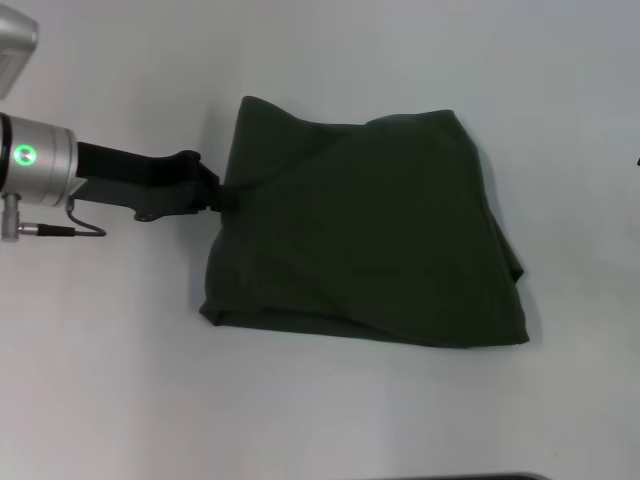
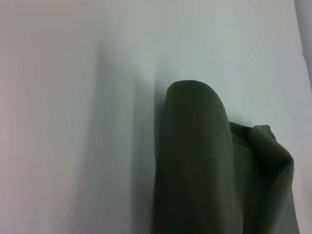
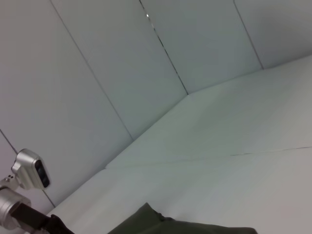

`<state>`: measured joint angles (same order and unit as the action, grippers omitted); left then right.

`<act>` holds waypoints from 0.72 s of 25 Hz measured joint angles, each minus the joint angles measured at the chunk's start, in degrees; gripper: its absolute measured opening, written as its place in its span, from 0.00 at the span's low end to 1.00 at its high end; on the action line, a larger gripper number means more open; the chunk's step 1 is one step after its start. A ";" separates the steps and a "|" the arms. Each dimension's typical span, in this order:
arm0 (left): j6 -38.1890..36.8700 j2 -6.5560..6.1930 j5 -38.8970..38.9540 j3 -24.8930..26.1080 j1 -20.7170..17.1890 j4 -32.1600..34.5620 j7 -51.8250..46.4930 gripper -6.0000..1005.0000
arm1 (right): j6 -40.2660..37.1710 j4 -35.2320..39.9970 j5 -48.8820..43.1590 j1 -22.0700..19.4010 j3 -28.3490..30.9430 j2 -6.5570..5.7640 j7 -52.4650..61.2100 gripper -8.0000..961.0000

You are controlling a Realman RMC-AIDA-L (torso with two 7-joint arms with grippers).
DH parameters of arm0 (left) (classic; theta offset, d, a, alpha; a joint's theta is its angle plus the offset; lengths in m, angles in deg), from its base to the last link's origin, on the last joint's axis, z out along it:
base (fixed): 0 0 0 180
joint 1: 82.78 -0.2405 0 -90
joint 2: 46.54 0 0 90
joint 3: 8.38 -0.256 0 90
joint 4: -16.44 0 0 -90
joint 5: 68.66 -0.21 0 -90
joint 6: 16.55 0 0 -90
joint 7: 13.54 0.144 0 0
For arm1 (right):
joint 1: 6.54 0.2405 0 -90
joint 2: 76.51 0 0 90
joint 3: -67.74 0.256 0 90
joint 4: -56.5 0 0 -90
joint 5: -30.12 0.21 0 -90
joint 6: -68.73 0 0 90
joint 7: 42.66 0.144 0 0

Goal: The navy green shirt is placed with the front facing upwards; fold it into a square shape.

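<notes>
The navy green shirt [image 1: 370, 235] lies on the white table [image 1: 120, 380], folded into a rough four-sided bundle with only plain green cloth showing. Its far edge is humped and uneven; its near edge lies flatter, with layered hems visible along it.

The left gripper [image 1: 222, 194] reaches in from the shirt's left side and meets the cloth at the middle of the left edge. A crease runs from that contact point across the fabric toward the shirt's far right corner, consistent with cloth drawn taut there. The fingertips are lost against the dark fabric, so whether they are clamped on the shirt or merely touching it cannot be told.

The left wrist view adds what the head view lacks: a rounded, raised fold of the shirt [image 2: 195, 161] standing up from the table [image 2: 73, 122], with crumpled layers behind it. It shows no fingers.

The right wrist view shows only a small strip of the shirt [image 3: 161, 226] at the frame's edge, the bare table [image 3: 234, 165] beyond it, the panelled wall [image 3: 97, 63], and part of the left arm [image 3: 19, 214] beside the shirt. The right gripper appears in no view.
</notes>
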<state>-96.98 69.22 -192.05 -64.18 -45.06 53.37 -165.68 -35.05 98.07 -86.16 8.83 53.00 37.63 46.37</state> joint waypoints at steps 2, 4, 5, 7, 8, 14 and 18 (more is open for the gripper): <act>-0.42 -0.17 -1.26 1.44 -0.46 0.26 0.00 0.02 | 0.12 0.00 0.00 -0.04 0.01 0.00 0.00 0.80; -0.85 -0.24 -2.49 2.82 -0.69 0.47 0.00 0.02 | 0.17 0.00 0.00 -0.04 0.19 0.00 0.00 0.80; -0.93 -0.29 -2.66 3.04 -0.77 0.49 0.00 0.02 | 0.17 0.00 0.00 -0.03 0.28 0.00 0.00 0.80; -1.09 -0.38 -2.90 3.39 -1.07 0.51 0.10 0.03 | 0.17 0.00 0.00 0.00 0.52 0.00 0.00 0.80; -1.14 -0.40 -2.87 3.80 -1.21 0.52 0.46 0.03 | 0.17 0.00 0.00 0.01 0.58 -0.01 0.00 0.80; -3.10 -0.48 -2.57 8.98 -1.46 0.16 3.52 0.03 | 0.00 0.00 -0.01 0.17 0.60 0.00 0.00 0.80; -3.31 -0.63 -2.94 10.87 -2.81 1.90 3.35 0.03 | -0.05 0.00 -0.03 0.28 0.60 0.00 0.00 0.80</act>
<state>-100.29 68.59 -194.99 -53.30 -47.88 55.27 -162.33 -35.10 98.07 -86.19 9.11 53.60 37.63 46.37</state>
